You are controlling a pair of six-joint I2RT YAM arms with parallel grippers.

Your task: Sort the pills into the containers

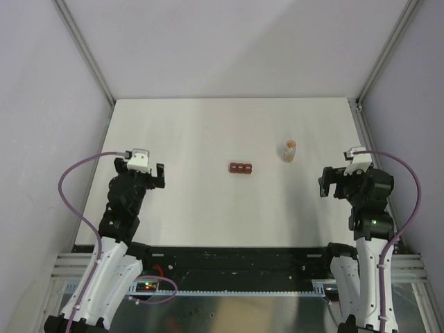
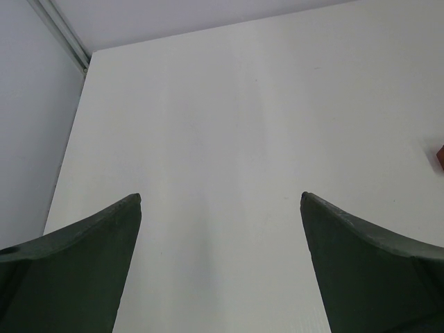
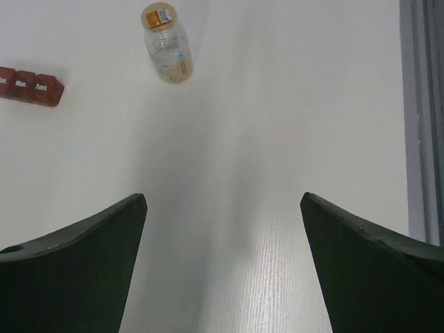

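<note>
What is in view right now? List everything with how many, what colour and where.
container strip: one, dark red, three square compartments, lids look shut, middle of the table.
vial: one, clear with an orange top, upright, right of the strip and apart from it.
pills: too small to count, yellowish mass low inside the vial.
table: one, white, under everything.
cables: two, purple, one looping off each arm.
left gripper: one, dark fingers, open, over bare table at the left.
right gripper: one, dark fingers, open, at the right, nearer than the vial.
</note>
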